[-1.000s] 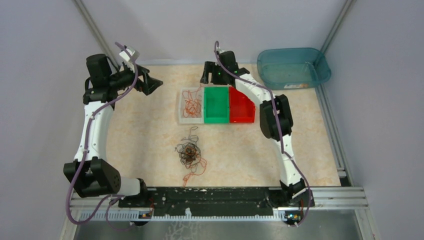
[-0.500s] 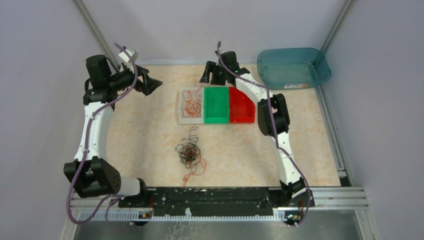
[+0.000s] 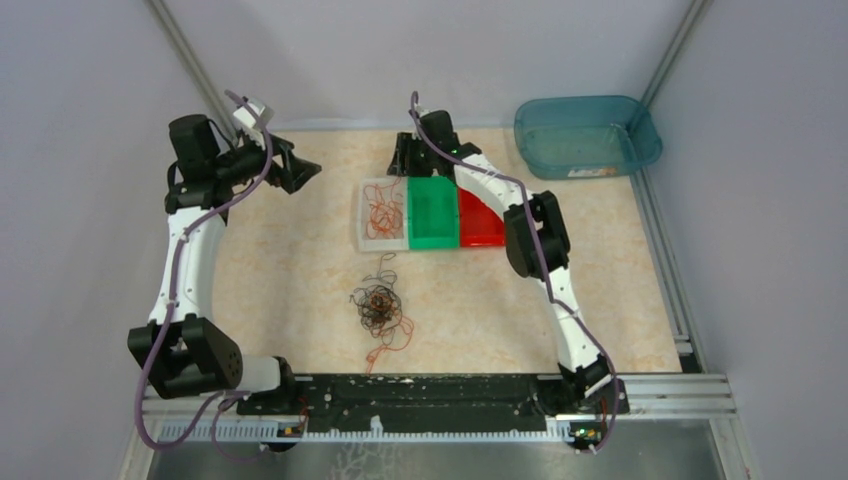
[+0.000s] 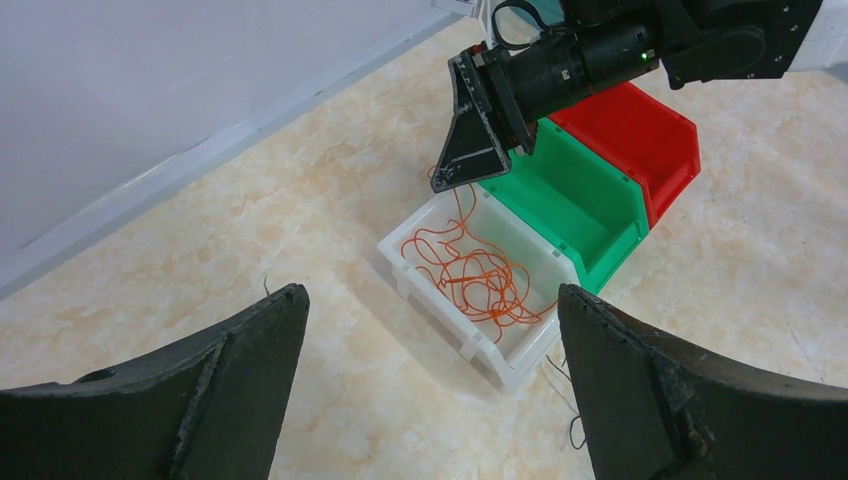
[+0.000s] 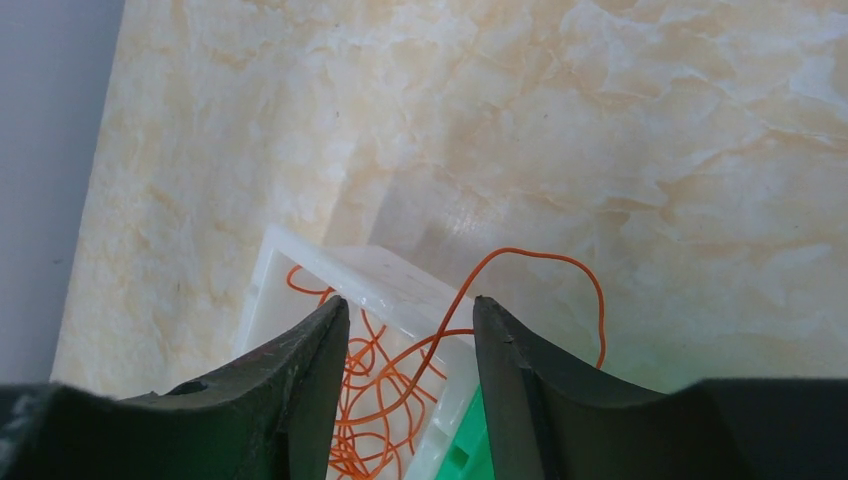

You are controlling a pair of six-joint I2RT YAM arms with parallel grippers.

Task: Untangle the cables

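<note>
The cables [image 3: 380, 305] are lying in two places. A dark brown and orange-red snarl is sitting on the desk [image 3: 280, 270] near its front edge. A loose orange-red bunch [image 4: 475, 275] is resting in the white bin [image 3: 382, 241] at 12 o'clock from that snarl.

The right fingers [image 3: 405, 160] are hovering over the far rim of the white bin, at its 12 o'clock edge, with the tips pointing down. They are standing narrowly apart. One orange-red strand [image 5: 540, 258] is running up out of the bin through the gap between them and arching over the rim onto the desk beyond. The gap is much wider than the strand, and it cannot be told whether the strand is touching either finger.

The left fingers [image 3: 298, 172] are hanging above the desk at 10 o'clock from the white bin, well apart from it. They are spread wide and gripping nothing.

A green bin [image 3: 432, 215] is touching the white bin at its 3 o'clock side, and a red bin [image 3: 478, 228] is touching the green one. The right arm is crossing above the red bin. A teal tub [image 3: 585, 135] is sitting at the desk's 1 o'clock corner.
</note>
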